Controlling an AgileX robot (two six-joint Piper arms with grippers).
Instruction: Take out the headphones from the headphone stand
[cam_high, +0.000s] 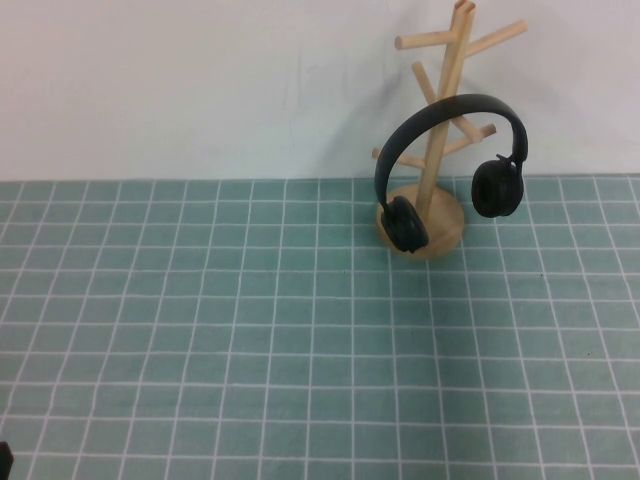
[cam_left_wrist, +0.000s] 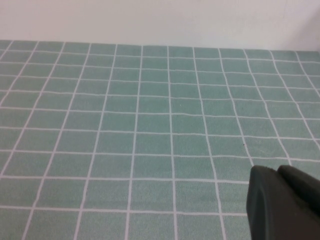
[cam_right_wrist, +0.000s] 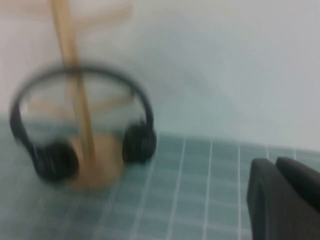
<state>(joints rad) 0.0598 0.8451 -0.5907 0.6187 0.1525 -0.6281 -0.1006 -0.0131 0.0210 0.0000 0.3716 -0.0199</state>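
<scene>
Headphones (cam_high: 452, 160): matte black, thin arched band over peg of wooden headphone stand (cam_high: 440, 140), far right on green grid mat (cam_high: 250, 330). Round padded cups hang beside pole. Right gripper (cam_right_wrist: 285, 200): near side, clenched, empty. Left gripper (cam_left_wrist: 282, 202): clenched, empty.

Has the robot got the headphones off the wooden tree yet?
Not yet. The headphones hang on the headphone stand, headband over a peg, ear cups either side of the pole, so nothing looks done. The right gripper, jaws shut, is short of the stand, holding nothing. The left gripper is over bare mat, away from them. Left to do: reach in, grip the headband and lift it off.
</scene>
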